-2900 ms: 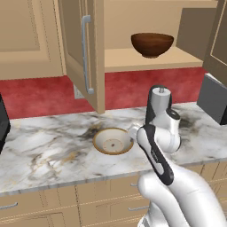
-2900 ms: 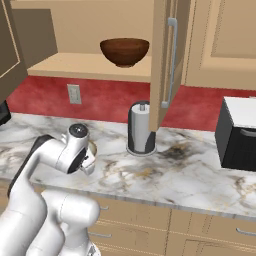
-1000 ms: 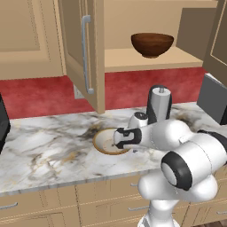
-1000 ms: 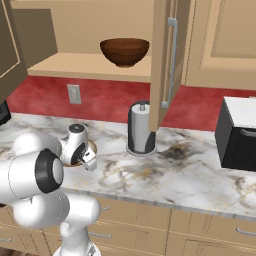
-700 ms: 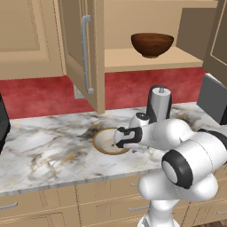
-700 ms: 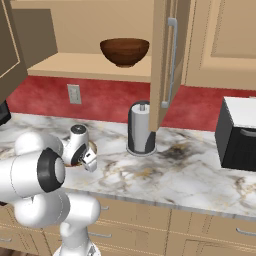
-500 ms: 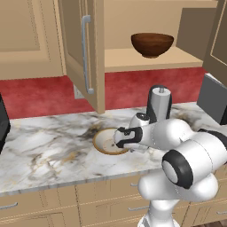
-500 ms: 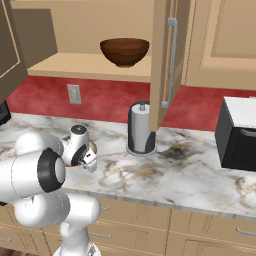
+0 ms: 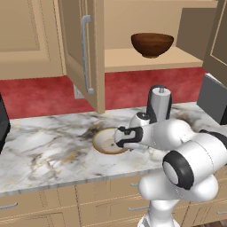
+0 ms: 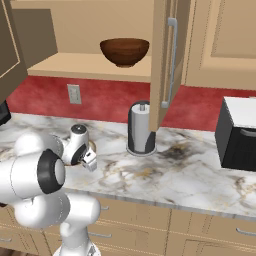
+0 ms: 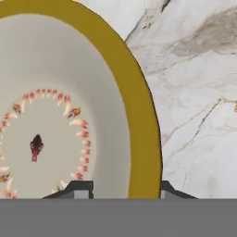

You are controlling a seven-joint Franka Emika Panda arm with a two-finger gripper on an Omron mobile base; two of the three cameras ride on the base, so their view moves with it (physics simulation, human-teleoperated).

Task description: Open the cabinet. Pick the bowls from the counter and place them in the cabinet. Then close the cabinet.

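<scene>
- Two bowls: one brown wooden bowl up on the shelf, one cream bowl down on the counter.
- One grey canister.
- Two black appliances.

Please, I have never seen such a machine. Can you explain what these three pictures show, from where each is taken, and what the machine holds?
It is a white robot arm in a rendered kitchen. Two pictures come from cameras behind the arm, on its left and right sides. The third comes from a camera on its hand, looking along the tool.

On the marble counter lies a cream bowl with a tan rim, and behind the arm stands a grey canister. The cabinet above is open, and a dark wooden bowl already sits on its shelf.

In the hand view the tool's two fingertips stand either side of the cream bowl's rim. The bowl rests on the counter.
</scene>
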